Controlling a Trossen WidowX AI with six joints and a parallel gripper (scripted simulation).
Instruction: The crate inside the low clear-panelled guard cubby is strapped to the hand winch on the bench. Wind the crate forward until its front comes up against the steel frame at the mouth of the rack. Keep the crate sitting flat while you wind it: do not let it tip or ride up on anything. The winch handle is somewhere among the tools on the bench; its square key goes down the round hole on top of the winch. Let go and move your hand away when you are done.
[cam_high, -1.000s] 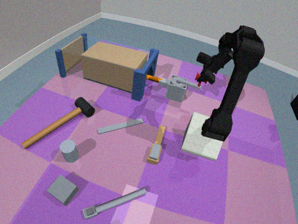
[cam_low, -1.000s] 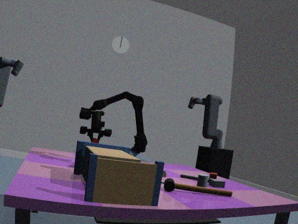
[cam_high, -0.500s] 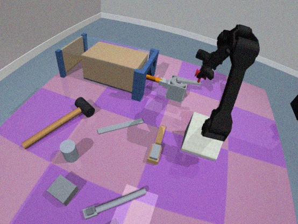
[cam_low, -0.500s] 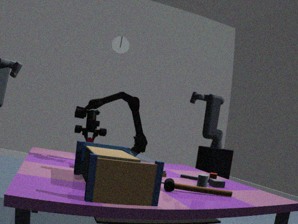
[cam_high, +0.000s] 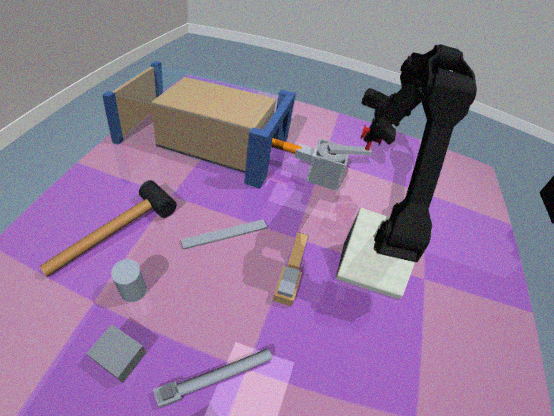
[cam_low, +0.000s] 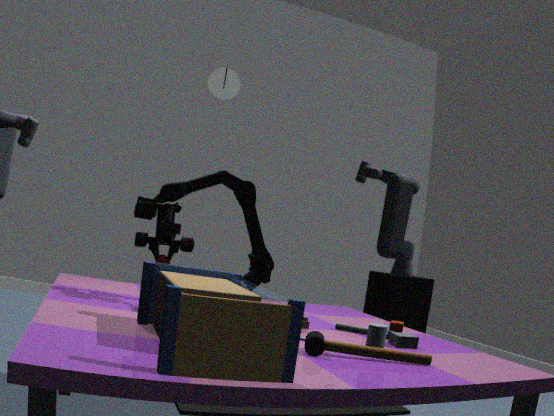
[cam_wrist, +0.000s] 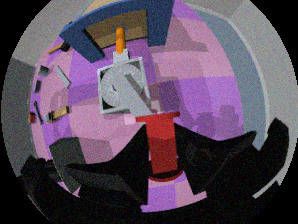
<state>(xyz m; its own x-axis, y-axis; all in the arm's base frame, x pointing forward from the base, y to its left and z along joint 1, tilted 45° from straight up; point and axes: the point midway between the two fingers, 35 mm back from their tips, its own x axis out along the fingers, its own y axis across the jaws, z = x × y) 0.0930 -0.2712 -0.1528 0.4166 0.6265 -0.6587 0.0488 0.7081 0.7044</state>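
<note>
1. Presently the gripper (cam_high: 369, 136) is clamped on the red knob (cam_wrist: 162, 145) of the winch handle (cam_high: 345, 149), whose grey crank bar runs from the knob across the top of the winch (cam_high: 327, 167).
2. From the winch, an orange strap (cam_high: 286, 145) leads straight into the mouth of the rack, between the two blue front posts (cam_high: 258, 156).
3. Within the rack the tan crate (cam_high: 210, 120) sits flat; its front face lies at or very near the blue frame, though whether they touch cannot be told.
4. Behind the crate, two blue rear posts (cam_high: 112, 116) and a tan back panel (cam_high: 134, 102) leave a stretch of bare bench inside the cubby.
5. Around the winch there is bare purple and pink bench (cam_high: 475, 320) on the far side and toward the arm's white base plate (cam_high: 367, 277); the rack frame is close on the strap side.
6. Well apart from the winch lie the loose tools: a black-headed mallet (cam_high: 107, 227), a grey flat bar (cam_high: 224, 233), a wooden-handled block tool (cam_high: 292, 270), a grey cylinder (cam_high: 128, 279), a grey square block (cam_high: 116, 351) and a grey rod with a squared end (cam_high: 212, 377).
7. Near the bench's front edge, the rod and block leave little margin, while the right side stays open.
</note>
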